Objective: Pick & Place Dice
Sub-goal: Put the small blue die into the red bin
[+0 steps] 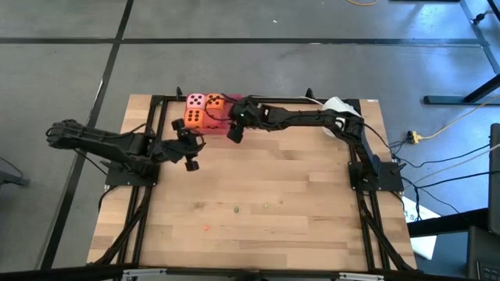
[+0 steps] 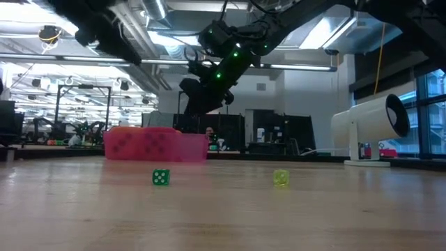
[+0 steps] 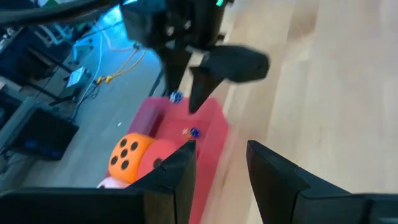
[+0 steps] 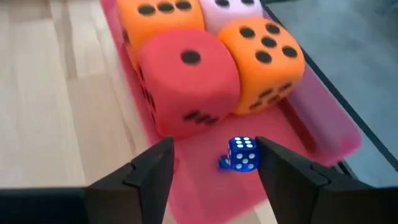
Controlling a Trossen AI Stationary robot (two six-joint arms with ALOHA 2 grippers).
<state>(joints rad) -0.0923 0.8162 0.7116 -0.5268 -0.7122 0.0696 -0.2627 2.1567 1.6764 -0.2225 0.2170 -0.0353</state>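
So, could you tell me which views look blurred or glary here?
Left wrist view: motion smear over the red tray and tabletop. Low view: ceiling lights glare, the tray soft, the green die sharper. Right wrist view: crisp on the blue die.

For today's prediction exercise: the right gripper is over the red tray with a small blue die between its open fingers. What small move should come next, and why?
Probably lift the right gripper straight up and draw it back. Its jaws stand apart and the small blue die is in the air by them, above the red tray, so it seems released. The left gripper waits nearby.
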